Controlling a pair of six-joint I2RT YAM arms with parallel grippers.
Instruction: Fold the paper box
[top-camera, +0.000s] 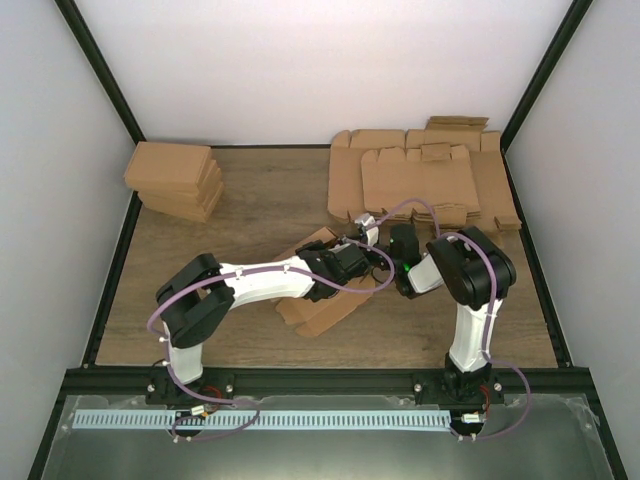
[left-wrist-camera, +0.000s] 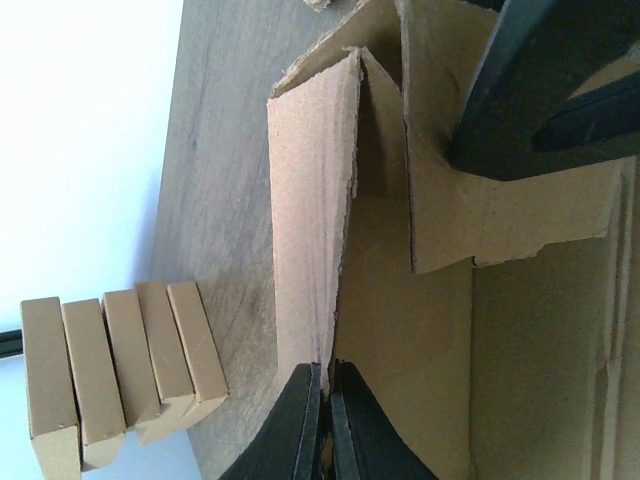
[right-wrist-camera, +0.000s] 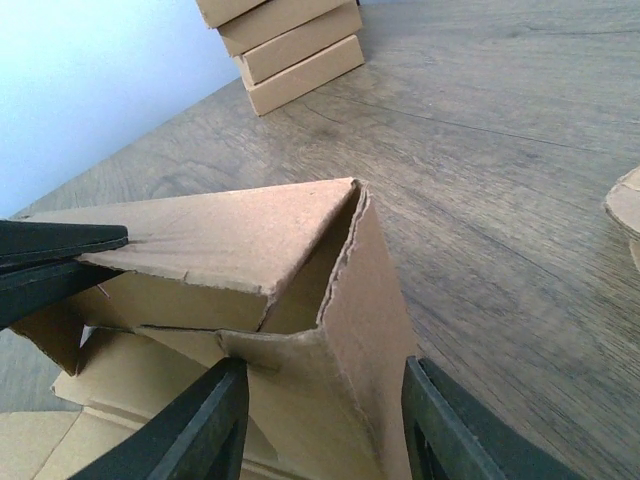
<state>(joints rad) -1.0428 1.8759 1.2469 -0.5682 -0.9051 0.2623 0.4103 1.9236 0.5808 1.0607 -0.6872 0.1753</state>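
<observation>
Left gripper (left-wrist-camera: 325, 378): clamped tight on a raised wall of the paper box (left-wrist-camera: 310, 200) | Right gripper (right-wrist-camera: 325, 368): jaws apart, box corner standing between them

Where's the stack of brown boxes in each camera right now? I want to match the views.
Top external: the stack of brown boxes sits at the table's far left corner.
Left wrist: bottom left, seen turned sideways.
Right wrist: top edge, left of centre.
Shared landmark: the paper box, mid-table, shows in all three.
</observation>
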